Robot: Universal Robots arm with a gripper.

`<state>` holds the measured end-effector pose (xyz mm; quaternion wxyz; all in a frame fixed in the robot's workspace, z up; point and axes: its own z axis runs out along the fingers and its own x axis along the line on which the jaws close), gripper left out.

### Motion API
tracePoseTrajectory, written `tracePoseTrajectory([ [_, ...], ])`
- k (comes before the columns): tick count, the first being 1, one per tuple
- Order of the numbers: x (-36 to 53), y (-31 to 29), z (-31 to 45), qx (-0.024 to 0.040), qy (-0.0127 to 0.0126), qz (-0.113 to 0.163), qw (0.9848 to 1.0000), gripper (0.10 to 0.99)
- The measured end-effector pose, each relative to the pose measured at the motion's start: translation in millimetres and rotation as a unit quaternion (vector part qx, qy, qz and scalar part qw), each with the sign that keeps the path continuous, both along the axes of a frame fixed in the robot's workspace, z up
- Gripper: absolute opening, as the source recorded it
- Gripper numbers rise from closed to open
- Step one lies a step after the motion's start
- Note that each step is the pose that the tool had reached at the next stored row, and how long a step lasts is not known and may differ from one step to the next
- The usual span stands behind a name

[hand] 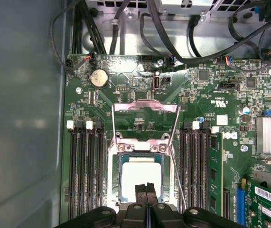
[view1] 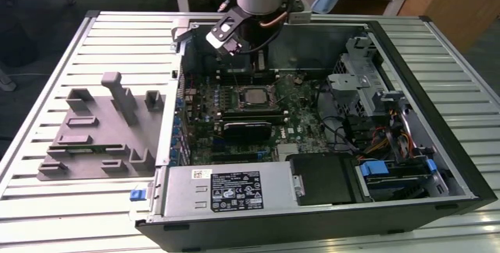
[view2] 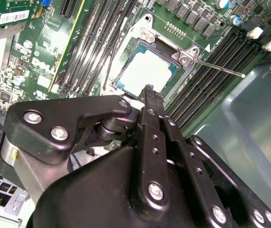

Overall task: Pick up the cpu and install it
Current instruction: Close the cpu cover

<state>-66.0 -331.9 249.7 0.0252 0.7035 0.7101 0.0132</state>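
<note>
With the cpu (hand: 140,175) lying in the open motherboard socket (hand: 140,138) and the gripper (hand: 146,188) pressed together and empty over one edge, possibly touching it, any sideways or downward drag can skew the cpu and damage the motherboard socket.

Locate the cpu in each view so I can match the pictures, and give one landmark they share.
Exterior view: the cpu sits in the middle of the green motherboard.
Second wrist view: the cpu lies just beyond the gripper.
First wrist view: the cpu lies partly behind the gripper.
Shared landmark: the green motherboard, surrounding the cpu in all three.
</note>
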Motion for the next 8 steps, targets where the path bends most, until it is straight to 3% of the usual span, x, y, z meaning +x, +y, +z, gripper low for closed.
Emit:
tracePoseTrajectory([
  [8, 0.0, 0.0, 11.3, 0.0000, 0.0000, 0.000, 1.0000, 0.106],
])
